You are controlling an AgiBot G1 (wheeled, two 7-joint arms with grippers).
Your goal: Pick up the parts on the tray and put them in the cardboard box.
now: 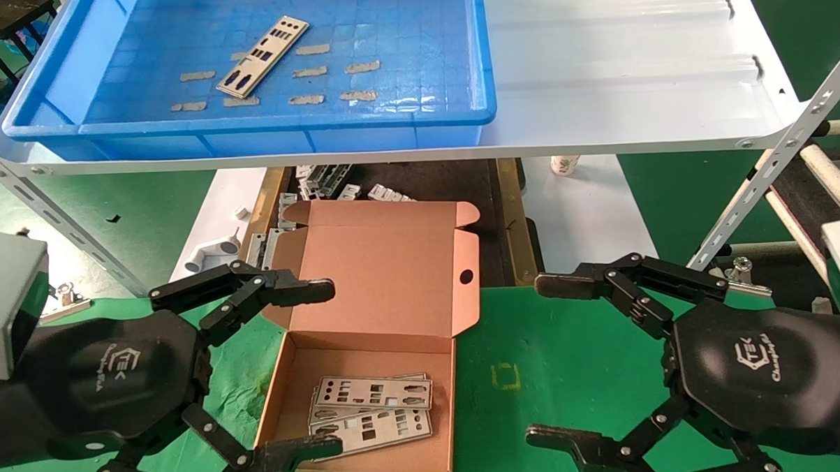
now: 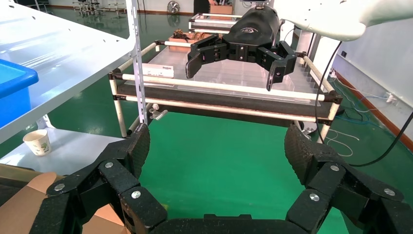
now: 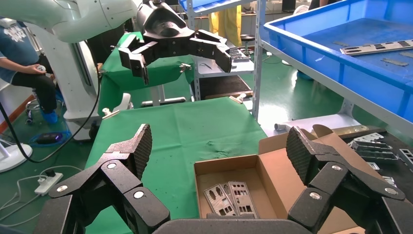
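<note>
**Q:** Both grippers — how do they stand?

**A:** Left gripper [image 1: 327, 368] hangs over the near-left corner of the cardboard box [image 1: 386, 265], fingers spread wide, holding nothing. Right gripper [image 1: 546, 361] hovers over the green mat [image 1: 550, 371] to the right of the box, fingers equally wide apart and empty.

**Q:** Where are the parts?

**A:** One silver plate [image 1: 263, 55] lies diagonally in the blue tray [image 1: 248, 123], near the middle, among tan tape scraps [image 1: 307, 72]. A small stack of plates [image 1: 370, 409] rests flat in the open box, overlapping, at its near side. Each is a thin long rectangle punched with small rectangular and round cut-outs.

**Q:** Any writing?

**A:** White logos on both gripper housings; the lettering "TEK" can be made out, the rest I cannot read.

**Q:** And the surroundings?

**A:** The tray sits on a glossy white metal shelf [image 1: 631, 68] carried by perforated angle posts. The box stands lid-open on the green mat, a round hole [image 1: 466, 276] in its lid flap. Behind it, under the shelf, lie grey metal brackets [image 1: 324, 180] and a white pipe fitting [image 1: 211, 254]; a paper cup [image 2: 38, 142] stands farther right. Beyond is a green workshop floor [image 2: 97, 105] and a roller rack [image 2: 224, 92].
</note>
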